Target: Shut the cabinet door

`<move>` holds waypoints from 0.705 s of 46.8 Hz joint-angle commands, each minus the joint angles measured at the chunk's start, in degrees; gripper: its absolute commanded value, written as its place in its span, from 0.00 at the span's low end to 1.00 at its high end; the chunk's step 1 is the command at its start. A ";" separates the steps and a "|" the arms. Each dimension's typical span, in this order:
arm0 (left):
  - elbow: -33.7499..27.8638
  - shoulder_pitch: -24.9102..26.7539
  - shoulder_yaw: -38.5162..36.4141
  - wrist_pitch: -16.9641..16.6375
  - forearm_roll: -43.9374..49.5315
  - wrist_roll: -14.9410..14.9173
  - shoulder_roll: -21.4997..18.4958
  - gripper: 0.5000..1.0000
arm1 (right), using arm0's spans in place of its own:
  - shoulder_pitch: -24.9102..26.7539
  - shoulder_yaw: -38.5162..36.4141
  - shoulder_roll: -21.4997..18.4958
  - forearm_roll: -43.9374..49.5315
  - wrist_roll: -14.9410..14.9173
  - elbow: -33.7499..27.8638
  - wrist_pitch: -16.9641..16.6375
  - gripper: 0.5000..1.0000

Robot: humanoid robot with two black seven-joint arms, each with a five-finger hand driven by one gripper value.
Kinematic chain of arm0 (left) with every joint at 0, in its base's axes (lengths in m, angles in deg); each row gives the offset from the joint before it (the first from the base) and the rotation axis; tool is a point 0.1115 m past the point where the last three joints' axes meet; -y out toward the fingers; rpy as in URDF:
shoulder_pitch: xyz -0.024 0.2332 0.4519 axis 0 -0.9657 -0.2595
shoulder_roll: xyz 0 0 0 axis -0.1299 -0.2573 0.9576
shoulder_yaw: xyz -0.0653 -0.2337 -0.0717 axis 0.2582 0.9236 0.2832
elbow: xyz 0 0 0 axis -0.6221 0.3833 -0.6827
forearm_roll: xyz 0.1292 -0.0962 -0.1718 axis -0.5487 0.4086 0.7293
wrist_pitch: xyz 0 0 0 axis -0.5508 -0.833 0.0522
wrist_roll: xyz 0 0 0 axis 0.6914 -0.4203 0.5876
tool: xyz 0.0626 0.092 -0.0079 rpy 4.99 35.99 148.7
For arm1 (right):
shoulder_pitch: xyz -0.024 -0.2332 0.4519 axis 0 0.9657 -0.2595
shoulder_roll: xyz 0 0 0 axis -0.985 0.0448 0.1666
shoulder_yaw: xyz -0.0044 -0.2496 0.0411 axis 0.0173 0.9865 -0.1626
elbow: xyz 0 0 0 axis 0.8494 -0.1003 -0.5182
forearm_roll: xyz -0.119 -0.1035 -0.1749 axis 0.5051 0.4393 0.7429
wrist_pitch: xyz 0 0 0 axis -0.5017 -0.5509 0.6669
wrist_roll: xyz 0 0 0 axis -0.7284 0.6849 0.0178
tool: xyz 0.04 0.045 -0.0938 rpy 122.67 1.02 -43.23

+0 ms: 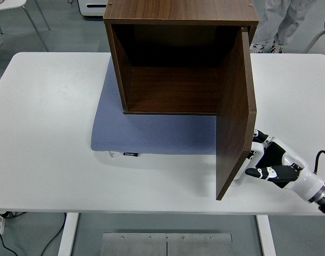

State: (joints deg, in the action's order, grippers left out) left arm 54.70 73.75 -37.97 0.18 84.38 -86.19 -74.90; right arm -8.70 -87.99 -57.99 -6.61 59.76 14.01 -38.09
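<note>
Cabinet (178,58) on blue mat (151,133), mid-table (45,133). Door (236,114) hinged right, swung wide open. Right hand (269,162), fingers spread and empty, flat against door's outer face, placed to push it shut.

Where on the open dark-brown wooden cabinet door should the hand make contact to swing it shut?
On the outer face of the dark-brown wooden cabinet door, near its free lower edge, from the right. It is hinged at the cabinet's right side, a white handle shows, and the right hand already sits there with spread fingers.
</note>
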 commanded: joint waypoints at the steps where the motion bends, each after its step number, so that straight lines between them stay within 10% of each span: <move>1: 0.09 0.00 0.00 0.00 0.00 -0.05 0.00 1.00 | -0.09 0.12 -0.31 0.08 -0.01 -0.01 0.00 1.00; 33: 0.00 0.00 0.00 0.00 0.00 0.03 0.00 1.00 | -2.91 3.63 -3.65 0.52 -0.01 -2.30 0.00 1.00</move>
State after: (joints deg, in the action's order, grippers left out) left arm 54.75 73.75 -37.97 0.18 84.38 -86.24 -74.90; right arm -11.60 -84.36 -61.55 -6.30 59.75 12.01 -38.09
